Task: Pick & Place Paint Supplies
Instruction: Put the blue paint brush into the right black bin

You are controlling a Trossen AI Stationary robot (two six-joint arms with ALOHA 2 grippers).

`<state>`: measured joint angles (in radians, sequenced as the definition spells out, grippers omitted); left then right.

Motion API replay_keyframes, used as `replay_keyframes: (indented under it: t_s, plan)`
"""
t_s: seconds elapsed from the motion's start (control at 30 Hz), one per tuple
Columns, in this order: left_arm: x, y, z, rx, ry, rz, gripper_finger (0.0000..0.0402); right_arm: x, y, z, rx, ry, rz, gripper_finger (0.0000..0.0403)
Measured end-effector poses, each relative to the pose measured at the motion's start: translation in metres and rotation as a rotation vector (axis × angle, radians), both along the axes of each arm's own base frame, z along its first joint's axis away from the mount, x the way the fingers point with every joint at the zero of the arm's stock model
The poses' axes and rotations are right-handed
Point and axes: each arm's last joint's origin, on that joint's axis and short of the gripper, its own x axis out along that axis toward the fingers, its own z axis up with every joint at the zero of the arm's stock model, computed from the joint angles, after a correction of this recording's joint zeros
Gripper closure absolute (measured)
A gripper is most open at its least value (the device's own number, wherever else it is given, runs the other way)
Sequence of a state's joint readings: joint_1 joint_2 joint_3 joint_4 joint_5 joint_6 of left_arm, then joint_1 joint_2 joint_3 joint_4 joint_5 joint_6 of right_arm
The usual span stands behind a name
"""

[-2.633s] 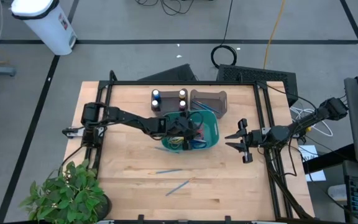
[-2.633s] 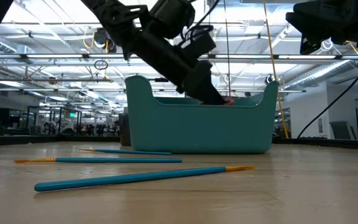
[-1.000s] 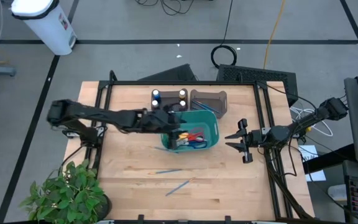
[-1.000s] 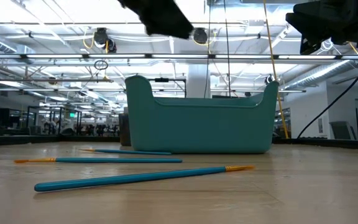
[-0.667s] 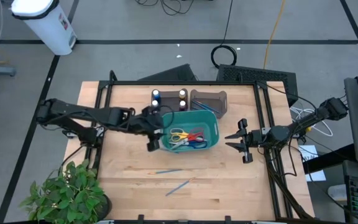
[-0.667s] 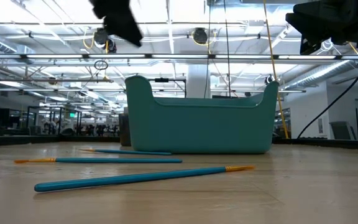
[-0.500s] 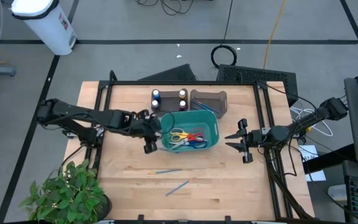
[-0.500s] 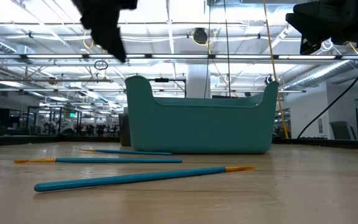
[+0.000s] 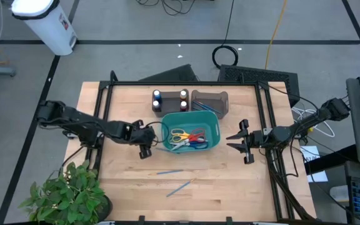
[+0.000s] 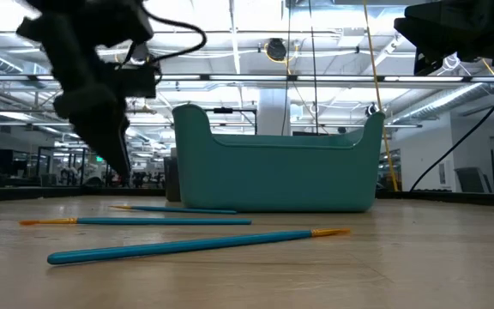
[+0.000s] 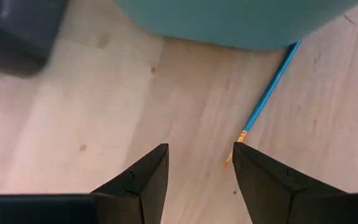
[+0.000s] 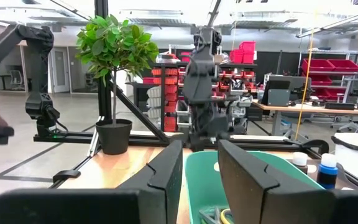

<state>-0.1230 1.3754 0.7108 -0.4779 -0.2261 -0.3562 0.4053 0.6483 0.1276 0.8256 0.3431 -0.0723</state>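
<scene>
Left claw (image 9: 144,150) hangs low over the tabletop (image 9: 230,181), fingers parted and empty, apparently lining up a pick: a blue paintbrush (image 11: 267,93) lies just ahead, beside the teal bin (image 9: 212,140). Right claw (image 9: 241,149) waits beyond that bin, narrowly parted, empty.

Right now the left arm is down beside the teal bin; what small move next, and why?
Probably lower the left end effector onto the paintbrush just ahead. Its fingers are open and empty above bare wood, and the brush's orange tip lies near one finger, the handle's far end hidden by the teal bin. The right end effector waits aside.
</scene>
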Motion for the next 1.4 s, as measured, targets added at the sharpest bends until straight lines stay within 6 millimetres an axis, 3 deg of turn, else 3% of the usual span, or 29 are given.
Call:
replay_keyframes:
  t_s: [0.27,1.07,1.2,1.4]
  plan:
    - [-0.009,0.0,-0.03,-0.017,-0.095,-0.085,0.0215,0.0,0.0,0.0,0.0,0.0,0.0,0.031]
    - [-0.01,-0.003,-0.059,-0.038,-0.056,-0.204,0.0218,0.0,0.0,0.0,0.0,0.001,-0.001,0.031]
    - [-0.011,-0.003,-0.06,-0.051,-0.047,-0.215,0.0252,0.0,0.0,0.0,0.0,0.001,-0.001,0.031]
    - [-0.011,-0.004,-0.061,-0.064,-0.041,-0.223,0.0345,0.0,0.0,0.0,0.0,0.001,-0.001,0.031]
